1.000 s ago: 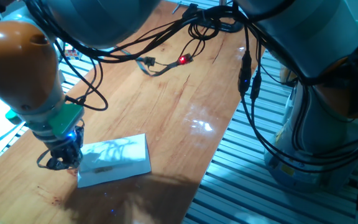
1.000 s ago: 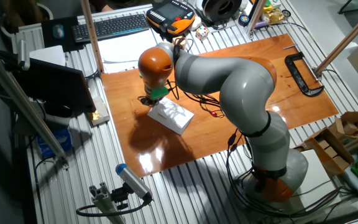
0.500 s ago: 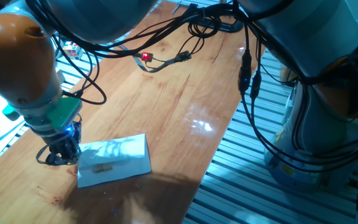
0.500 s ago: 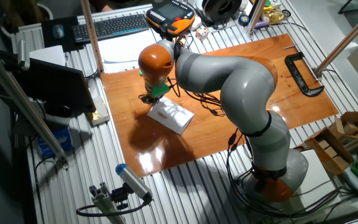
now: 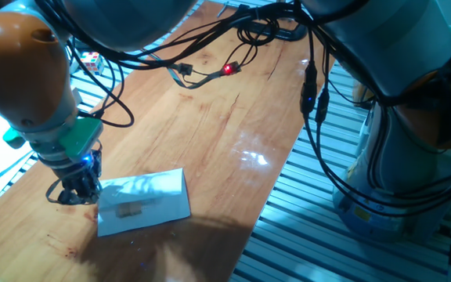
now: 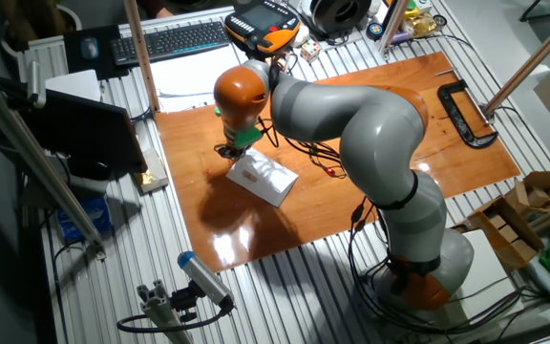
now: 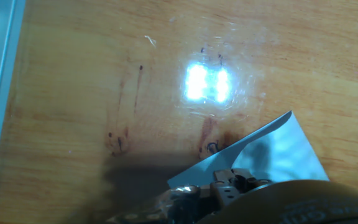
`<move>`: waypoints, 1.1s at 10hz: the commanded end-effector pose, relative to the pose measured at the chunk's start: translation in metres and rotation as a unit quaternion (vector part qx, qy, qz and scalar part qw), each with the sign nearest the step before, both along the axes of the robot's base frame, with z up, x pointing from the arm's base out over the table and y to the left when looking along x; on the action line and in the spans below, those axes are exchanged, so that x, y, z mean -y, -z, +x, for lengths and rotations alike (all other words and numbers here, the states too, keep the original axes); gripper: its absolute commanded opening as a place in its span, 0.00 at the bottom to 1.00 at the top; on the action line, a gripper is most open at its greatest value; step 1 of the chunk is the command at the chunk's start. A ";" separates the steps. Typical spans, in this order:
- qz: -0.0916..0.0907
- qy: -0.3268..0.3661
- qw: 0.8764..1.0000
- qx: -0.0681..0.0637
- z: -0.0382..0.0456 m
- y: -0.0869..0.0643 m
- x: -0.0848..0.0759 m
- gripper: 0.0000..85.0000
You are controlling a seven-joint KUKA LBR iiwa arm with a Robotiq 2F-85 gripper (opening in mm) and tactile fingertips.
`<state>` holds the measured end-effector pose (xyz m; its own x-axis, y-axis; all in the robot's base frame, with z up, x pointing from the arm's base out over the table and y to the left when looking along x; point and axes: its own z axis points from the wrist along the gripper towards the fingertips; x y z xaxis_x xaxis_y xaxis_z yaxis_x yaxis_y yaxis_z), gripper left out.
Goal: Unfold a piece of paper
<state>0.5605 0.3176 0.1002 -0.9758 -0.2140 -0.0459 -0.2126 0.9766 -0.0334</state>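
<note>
Change: since a second ago the gripper (image 5: 79, 190) is sitting slightly further left along the paper's left edge and the arm's wrist is leaning a little differently; the red-lit cable plug (image 5: 228, 70) has shifted slightly; the piece of paper (image 5: 144, 201) is lying where it was.
Gripper state: cannot tell whether the fingers are apart or together; in both fixed views they cannot be made out clearly beside the paper's left edge, and the hand view is showing only dark hardware at its bottom edge.
Paper position: one folded white sheet is lying flat on the wooden table (image 5: 233, 133), near the front left corner, with a small tan block on its upper face; in the hand view a pale corner (image 7: 272, 149) is rising beside the hand.
Step in hand: judging by this, the gripper is hovering near the paper's left edge; the sheet is not yet opened.
Next move calls for: catching the upper flap alone, then lifting and swinging it over the crease while the lower layer is staying down.
Count: one paper, one gripper, one arm, one lit plug among the cables.
</note>
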 end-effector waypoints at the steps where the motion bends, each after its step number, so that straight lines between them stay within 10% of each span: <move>1: 0.000 -0.003 1.000 -0.001 0.0006 -0.001 0.000 0.02; 11: -0.005 0.000 1.000 -0.003 0.0032 -0.002 -0.001 0.02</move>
